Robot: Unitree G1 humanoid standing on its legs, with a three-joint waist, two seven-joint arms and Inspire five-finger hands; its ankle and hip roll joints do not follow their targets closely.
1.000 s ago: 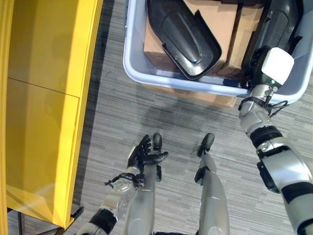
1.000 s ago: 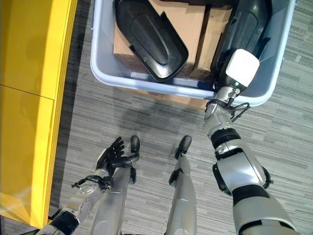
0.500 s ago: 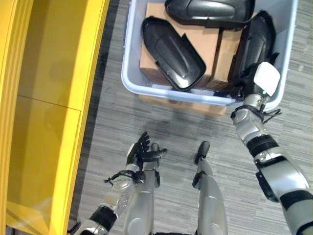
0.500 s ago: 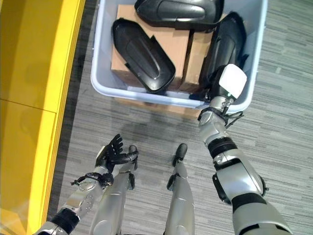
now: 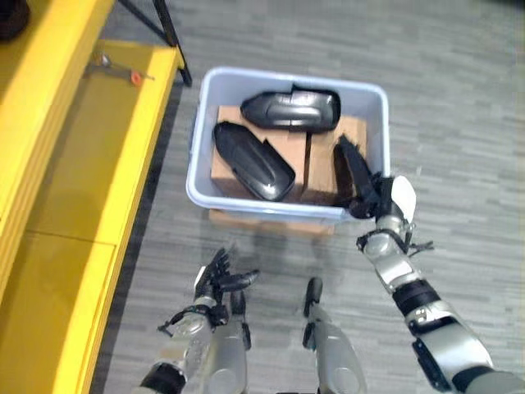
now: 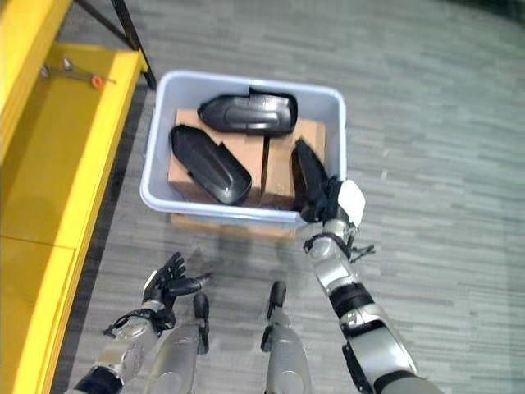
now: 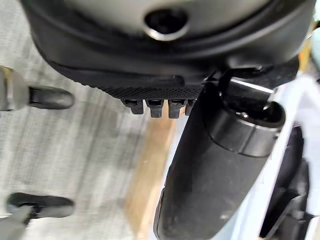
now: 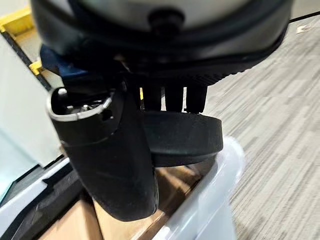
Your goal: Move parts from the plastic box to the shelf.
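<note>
A pale grey plastic box (image 5: 200,139) stands on the floor ahead, with three black moulded parts lying on cardboard boxes (image 5: 303,160) inside it. One part (image 5: 291,108) lies at the far side and another (image 5: 253,160) at the near left. The third part (image 5: 351,174) stands tilted at the near right corner, and my right hand (image 5: 384,205) is shut on its edge. In the right wrist view the fingers (image 8: 172,97) curl over that part's rim (image 8: 185,137). My left hand (image 5: 216,277) hangs open low over the floor, away from the box.
The yellow shelf (image 5: 74,164) runs along the left, with a small red-tipped item (image 5: 135,78) on its far end and a black leg (image 5: 171,41) beside it. A flat brown board (image 5: 271,223) pokes out under the box. Grey carpet lies all around.
The whole view has pulled back, so the box looks smaller and farther. My right hand still holds the right-hand part, which now stands more upright. The left hand stays open.
</note>
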